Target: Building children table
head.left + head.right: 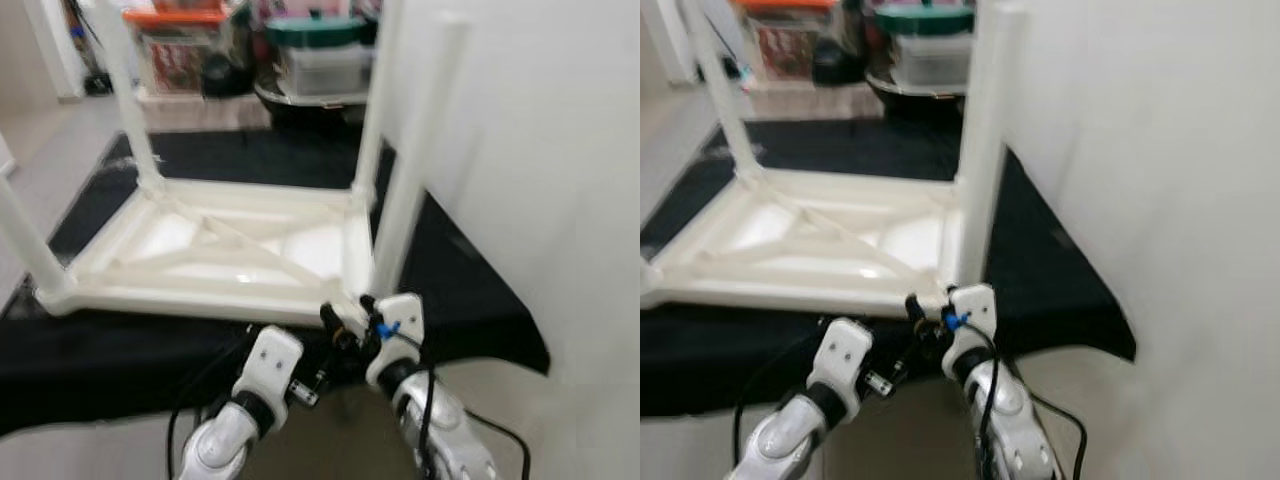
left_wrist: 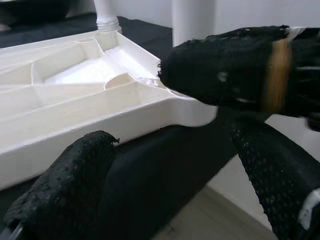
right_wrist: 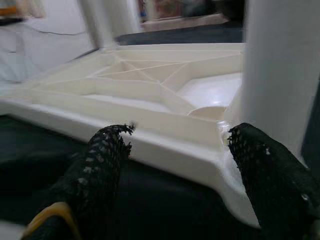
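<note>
table point(image 1: 215, 250) upside down, light stiff plastic | hold near leg point(image 1: 410, 170) base | right end effector point(image 3: 175, 165) open, left end effector point(image 2: 165, 165) open

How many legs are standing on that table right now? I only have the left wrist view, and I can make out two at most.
Observer: Four legs, one at each corner of the upside-down table.
Operator: Where's the right gripper?
Observer: The right gripper is at the table's near right corner, beside the base of that leg, jaws open with the corner's rim seen between them.
Operator: What is beyond the table?
Observer: Past the black mat stand two storage boxes, the orange-lidded box and the green-lidded box.
</note>
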Motion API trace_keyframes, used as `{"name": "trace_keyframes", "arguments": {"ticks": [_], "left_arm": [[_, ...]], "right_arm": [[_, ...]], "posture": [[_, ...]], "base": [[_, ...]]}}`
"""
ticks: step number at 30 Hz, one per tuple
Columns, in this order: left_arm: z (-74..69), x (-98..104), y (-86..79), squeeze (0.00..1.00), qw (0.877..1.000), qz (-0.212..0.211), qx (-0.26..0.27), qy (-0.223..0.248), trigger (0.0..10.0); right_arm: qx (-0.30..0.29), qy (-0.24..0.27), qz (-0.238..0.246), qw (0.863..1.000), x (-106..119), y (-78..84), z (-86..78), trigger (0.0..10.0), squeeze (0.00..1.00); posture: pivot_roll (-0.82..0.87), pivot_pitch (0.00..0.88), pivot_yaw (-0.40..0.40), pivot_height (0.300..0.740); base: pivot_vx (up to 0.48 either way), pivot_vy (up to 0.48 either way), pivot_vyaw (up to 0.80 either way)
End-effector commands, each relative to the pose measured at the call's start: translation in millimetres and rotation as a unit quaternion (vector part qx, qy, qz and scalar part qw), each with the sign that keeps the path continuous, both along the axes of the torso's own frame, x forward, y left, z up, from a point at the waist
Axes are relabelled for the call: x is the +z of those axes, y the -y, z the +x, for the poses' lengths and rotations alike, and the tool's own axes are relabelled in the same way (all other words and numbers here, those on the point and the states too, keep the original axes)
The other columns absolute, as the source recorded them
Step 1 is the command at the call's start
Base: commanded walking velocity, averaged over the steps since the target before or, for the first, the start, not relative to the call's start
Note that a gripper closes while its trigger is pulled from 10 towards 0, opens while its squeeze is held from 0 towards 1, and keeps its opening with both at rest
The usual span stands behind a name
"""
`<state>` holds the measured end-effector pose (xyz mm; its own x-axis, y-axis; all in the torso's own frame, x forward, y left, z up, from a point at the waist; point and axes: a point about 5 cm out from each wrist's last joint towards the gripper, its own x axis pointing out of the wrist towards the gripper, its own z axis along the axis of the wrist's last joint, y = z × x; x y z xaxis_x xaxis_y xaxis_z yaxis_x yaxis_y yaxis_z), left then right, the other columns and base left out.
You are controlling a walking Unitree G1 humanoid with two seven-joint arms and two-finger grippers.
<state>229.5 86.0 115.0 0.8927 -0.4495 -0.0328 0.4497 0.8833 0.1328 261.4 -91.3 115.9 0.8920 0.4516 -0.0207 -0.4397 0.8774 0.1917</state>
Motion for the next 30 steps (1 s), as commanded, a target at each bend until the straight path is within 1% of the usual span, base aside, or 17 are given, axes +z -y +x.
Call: {"name": "trace_keyframes", "arguments": {"ticks": [1, 2, 3, 5, 6, 7, 9, 10, 12, 14, 15, 19, 22, 23, 25, 28, 30], "left_arm": [[-0.9, -5.9, -5.5, 0.00, 1.000, 0.004, 0.012, -0.017, 10.0], [-0.8, -6.3, -5.8, 0.00, 1.000, 0.004, 0.013, -0.018, 10.0], [-0.8, -6.3, -5.8, 0.00, 1.000, 0.004, 0.013, -0.018, 10.0], [-0.8, -6.1, -6.1, 0.00, 1.000, 0.001, 0.014, -0.019, 10.0], [-0.8, -6.1, -6.1, 0.00, 1.000, 0.001, 0.014, -0.019, 10.0], [-1.0, -5.8, -6.3, 0.00, 1.000, 0.000, 0.015, -0.019, 10.0], [-0.9, -4.9, -7.1, 0.00, 1.000, -0.010, 0.016, -0.025, 10.0], [-0.9, -4.9, -7.1, 0.00, 1.000, -0.010, 0.016, -0.025, 10.0], [0.3, -3.0, -8.2, 0.00, 0.999, -0.020, 0.017, -0.025, 10.0], [0.6, -2.2, -8.5, 0.00, 0.999, -0.022, 0.017, -0.023, 10.0], [0.1, -1.6, -8.2, 0.00, 0.999, -0.020, 0.014, -0.022, 10.0], [-0.3, -1.8, -8.1, 0.00, 0.999, -0.019, 0.015, -0.022, 10.0], [-0.7, -1.4, -8.8, 0.00, 0.999, -0.023, 0.019, -0.023, 10.0], [-1.1, -0.9, -10.1, 0.00, 0.999, -0.030, 0.025, -0.025, 10.0], [-1.1, -0.9, -10.1, 0.00, 0.999, -0.030, 0.025, -0.025, 10.0], [-2.2, 0.7, -11.9, 0.00, 0.998, -0.037, 0.033, -0.028, 10.0], [-3.0, 1.2, -12.3, 0.00, 0.998, -0.038, 0.034, -0.030, 10.0]], "right_arm": [[0.029, -0.007, 0.019, 0.999, 1.4, -5.4, -2.3, 10.0, 0.00], [0.066, -0.012, 0.036, 0.997, 2.8, -6.7, -4.4, 10.0, 0.00], [0.066, -0.012, 0.036, 0.997, 2.8, -6.7, -4.4, 10.0, 0.00], [0.164, -0.035, 0.066, 0.984, 4.3, 3.2, -12.6, 10.0, 0.00], [0.164, -0.035, 0.066, 0.984, 4.3, 3.2, -12.6, 10.0, 0.00], [0.184, -0.039, 0.059, 0.980, 3.7, 13.8, -12.8, 10.0, 0.00], [0.098, -0.033, 0.015, 0.994, 1.7, 41.7, 9.2, 10.0, 0.00], [0.098, -0.033, 0.015, 0.994, 1.7, 41.7, 9.2, 10.0, 0.00], [0.011, 0.000, 0.000, 1.000, 10.3, 59.0, 29.5, 10.0, 0.00], [-0.014, 0.010, 0.002, 1.000, 14.9, 63.5, 35.5, 10.0, 0.00], [-0.049, 0.041, 0.004, 0.998, 28.9, 68.1, 49.1, 10.0, 1.00], [-0.051, 0.049, 0.005, 0.997, 33.5, 66.8, 53.0, 10.0, 1.00], [-0.007, 0.052, 0.012, 0.999, 40.4, 54.9, 58.1, 10.0, 1.00], [0.054, 0.048, 0.019, 0.997, 44.4, 42.8, 58.7, 10.0, 0.00], [0.054, 0.048, 0.019, 0.997, 44.4, 42.8, 58.7, 10.0, 0.00], [0.130, 0.055, 0.024, 0.990, 53.5, 31.1, 61.4, 10.0, 0.00], [0.140, 0.060, 0.022, 0.988, 57.0, 29.6, 64.9, 10.0, 0.00]], "posture": [[0.06, 0.000, -0.065, 0.740], [0.06, 0.000, -0.065, 0.740], [0.06, 0.000, -0.065, 0.740], [0.06, 0.000, -0.066, 0.740], [0.06, 0.000, -0.066, 0.740], [0.05, 0.000, -0.067, 0.740], [0.05, 0.000, -0.066, 0.740], [0.05, 0.000, -0.066, 0.740], [0.05, 0.000, -0.067, 0.740], [0.05, 0.000, -0.067, 0.740], [0.05, 0.000, -0.068, 0.740], [0.06, 0.000, -0.068, 0.740], [0.06, 0.001, -0.070, 0.740], [0.06, 0.008, -0.071, 0.740], [0.06, 0.008, -0.071, 0.740], [0.07, 0.022, -0.075, 0.740], [0.07, 0.031, -0.077, 0.740]], "base": [[0.000, 0.000, 0.00], [0.000, 0.000, 0.00], [0.000, 0.000, 0.00], [0.000, 0.000, 0.00], [0.000, 0.000, 0.00], [0.000, 0.000, 0.00], [0.000, 0.000, 0.00], [0.000, 0.000, 0.00], [0.000, 0.000, 0.00], [0.000, 0.000, 0.00], [0.000, 0.000, 0.00], [0.000, 0.000, 0.00], [0.000, 0.000, 0.00], [0.000, 0.000, 0.00], [0.000, 0.000, 0.00], [0.000, 0.243, 0.00], [0.000, 0.416, 0.00]]}}
